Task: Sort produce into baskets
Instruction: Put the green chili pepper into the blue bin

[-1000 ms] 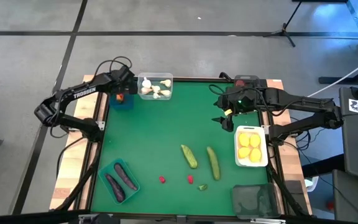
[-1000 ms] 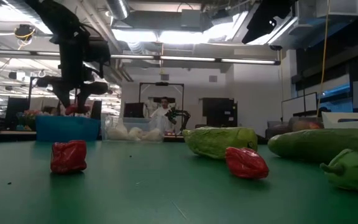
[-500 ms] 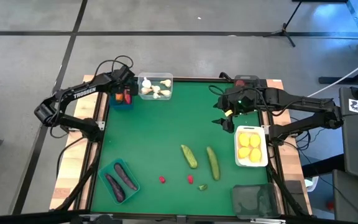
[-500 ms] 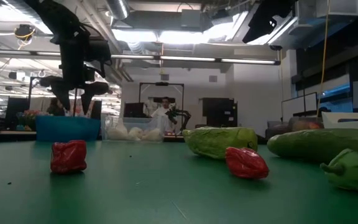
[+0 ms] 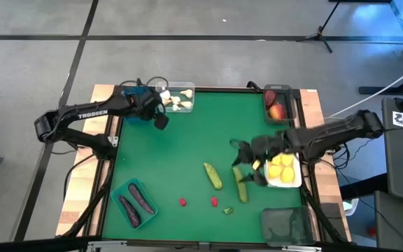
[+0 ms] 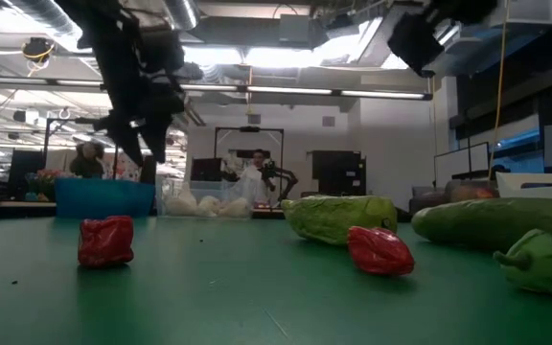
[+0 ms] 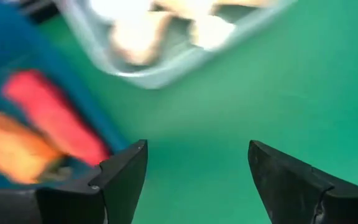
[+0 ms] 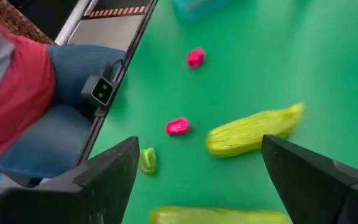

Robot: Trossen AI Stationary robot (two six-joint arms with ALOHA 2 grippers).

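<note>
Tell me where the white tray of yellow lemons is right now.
In the high view, the white tray of yellow lemons sits at the green table's right edge, beside the two green cucumbers, with the right pincer hovering at its left side.

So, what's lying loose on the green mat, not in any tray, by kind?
Green cucumbers: 2
Small red pieces: 2
Small green piece: 1
Total: 5

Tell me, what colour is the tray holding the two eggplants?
Teal. The tray with the eggplants shows best in the high view.
</note>
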